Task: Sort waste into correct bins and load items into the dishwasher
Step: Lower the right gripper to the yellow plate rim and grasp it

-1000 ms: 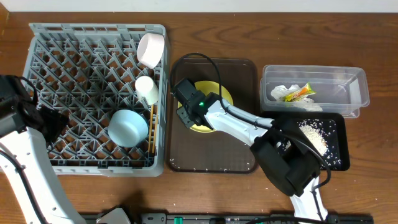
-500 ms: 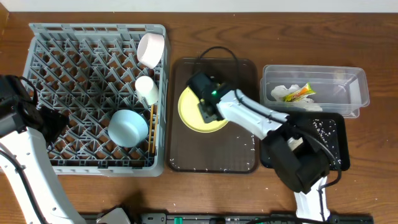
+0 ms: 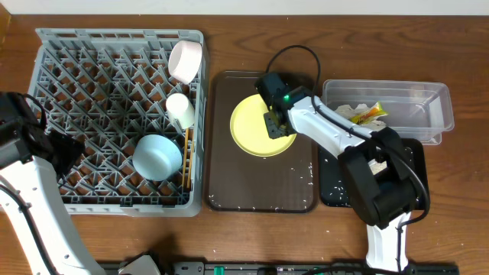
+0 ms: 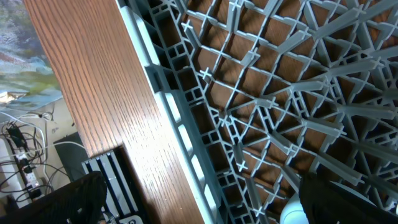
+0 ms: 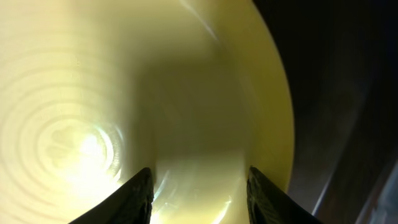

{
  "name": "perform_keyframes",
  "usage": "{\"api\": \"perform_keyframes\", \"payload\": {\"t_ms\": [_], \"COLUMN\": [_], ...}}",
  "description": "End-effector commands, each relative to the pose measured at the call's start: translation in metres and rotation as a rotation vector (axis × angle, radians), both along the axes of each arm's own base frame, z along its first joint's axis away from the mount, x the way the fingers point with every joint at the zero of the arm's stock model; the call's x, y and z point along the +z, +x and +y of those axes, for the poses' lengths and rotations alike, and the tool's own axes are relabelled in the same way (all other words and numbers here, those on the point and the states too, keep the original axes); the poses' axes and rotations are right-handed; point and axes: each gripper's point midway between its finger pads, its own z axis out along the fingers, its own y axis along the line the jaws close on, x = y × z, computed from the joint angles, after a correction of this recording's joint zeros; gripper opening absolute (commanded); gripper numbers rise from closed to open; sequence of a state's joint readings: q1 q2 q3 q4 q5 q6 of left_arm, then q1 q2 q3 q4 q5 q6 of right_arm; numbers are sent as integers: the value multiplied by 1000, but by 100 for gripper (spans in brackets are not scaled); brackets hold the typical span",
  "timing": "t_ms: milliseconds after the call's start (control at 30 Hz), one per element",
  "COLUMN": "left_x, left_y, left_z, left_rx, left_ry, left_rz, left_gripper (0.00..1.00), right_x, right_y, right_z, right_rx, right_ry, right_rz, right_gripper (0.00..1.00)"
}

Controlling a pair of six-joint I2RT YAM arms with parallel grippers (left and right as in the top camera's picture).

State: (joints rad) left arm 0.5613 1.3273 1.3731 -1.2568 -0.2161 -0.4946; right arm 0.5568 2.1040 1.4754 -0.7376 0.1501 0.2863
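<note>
Yellow round plate (image 3: 252, 126) is the one dish not yet racked. The right claw (image 3: 275, 126) sits over its right half, fingers (image 5: 140, 199) half apart above the plate's face; whether they grip it I cannot tell. The plate lies on the dark-brown rimmed serving tray (image 3: 260, 187). Beyond, the clear rectangular plastic tub (image 3: 435, 99) holds the crumpled white napkin (image 3: 345, 113) and yellow-green wrapper (image 3: 368, 114); the arm mostly hides the black plastic tray (image 3: 328, 187). The large grey plastic dish rack (image 3: 114, 34) holds the light-blue bowl (image 3: 157, 156), two small white cups (image 3: 186, 61) and wooden chopsticks (image 3: 188, 156), all crowding its tray-side wall; pegs farther left stand free. The left claw (image 4: 199, 205) hangs released at the rack's left edge.
</note>
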Motion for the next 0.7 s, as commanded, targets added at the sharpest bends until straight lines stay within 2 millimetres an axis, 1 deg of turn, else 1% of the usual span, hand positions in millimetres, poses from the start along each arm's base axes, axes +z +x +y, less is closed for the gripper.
{"api": "perform_keyframes", "payload": {"t_ms": [0, 67, 133, 267, 333, 467, 500, 667], "left_x": [3, 3, 3, 3, 3, 3, 3, 3], "left_y": [-2, -2, -2, -2, -2, -2, -2, -2], "left_z": [2, 2, 2, 2, 2, 2, 2, 2], "left_rx": [8, 8, 8, 8, 8, 8, 8, 8], "left_ry": [12, 12, 12, 12, 12, 12, 12, 12], "left_rz": [1, 1, 1, 2, 1, 1, 1, 2], "left_gripper": [100, 100, 100, 100, 100, 100, 100, 100], "right_x": [0, 11, 16, 17, 17, 19, 25, 45], "right_y": [-17, -19, -22, -33, -36, -34, -32, -25], "right_z": [36, 48, 57, 79, 88, 96, 104, 113], "right_rx": [160, 185, 208, 268, 326, 348, 358, 365], "right_ry": [137, 169, 180, 182, 174, 138, 148, 181], "right_rz": [87, 69, 56, 39, 20, -34, -63, -105], "right_gripper": [52, 54, 54, 55, 54, 48, 48, 42]}}
